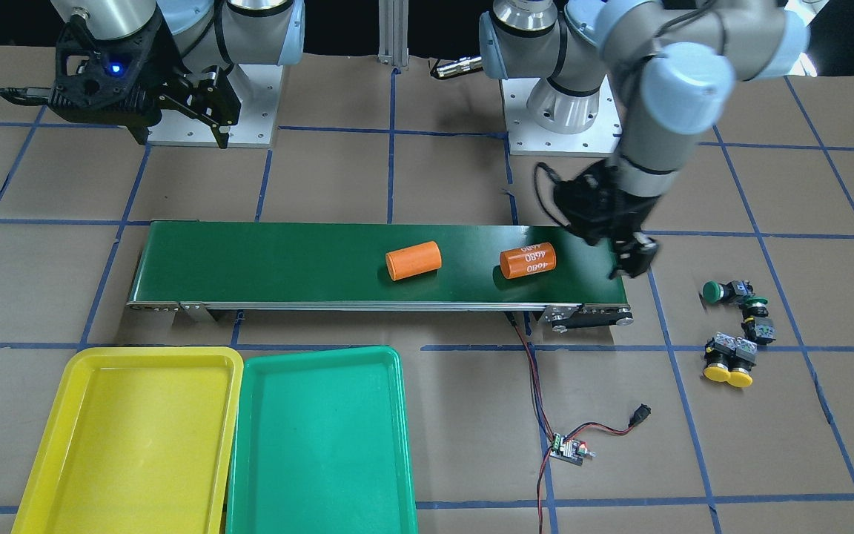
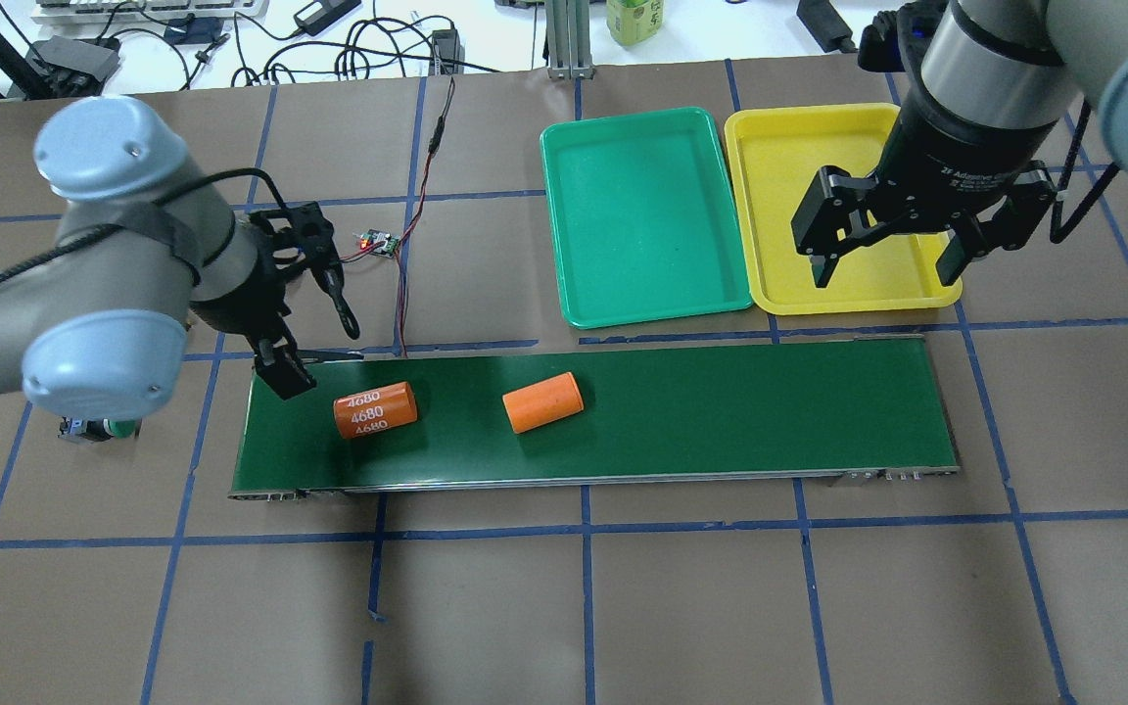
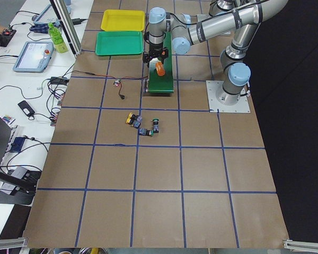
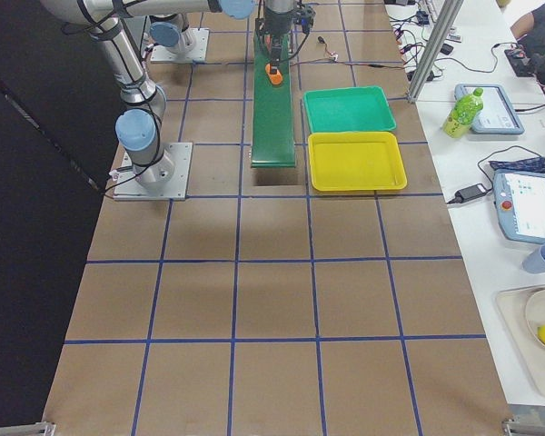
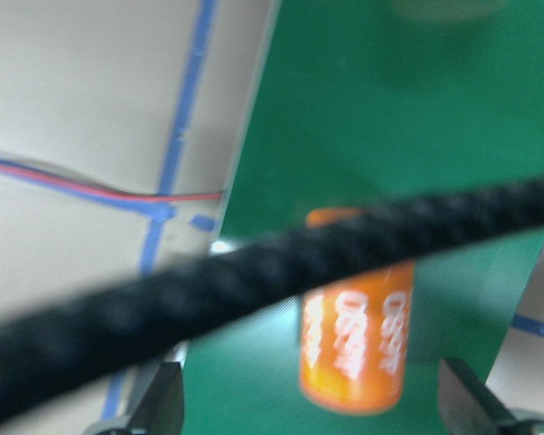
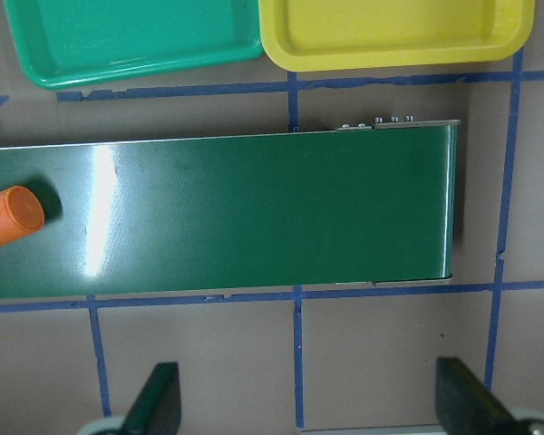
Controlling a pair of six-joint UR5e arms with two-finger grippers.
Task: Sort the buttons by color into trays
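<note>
Four buttons lie in a cluster on the brown table past the conveyor's end: two green-capped (image 1: pixel 712 291) (image 1: pixel 755 302) and two yellow-capped (image 1: pixel 716 370) (image 1: pixel 740 379). In the overhead view only one green button (image 2: pixel 119 428) shows under the left arm. The yellow tray (image 1: pixel 153 357) and green tray (image 1: pixel 316 354) sit side by side, both empty. My left gripper (image 2: pixel 314 345) is open and empty, above the conveyor's end beside an orange cylinder marked 4680 (image 2: pixel 375 409). My right gripper (image 2: pixel 885 266) is open and empty, high above the conveyor's other half.
A long dark-green conveyor belt (image 1: pixel 286 259) carries two orange cylinders (image 1: pixel 413 260) (image 1: pixel 528 260). A small circuit board (image 1: pixel 568 449) with red and black wires lies on the tray side of the belt. A black cable (image 5: pixel 254 281) crosses the left wrist view.
</note>
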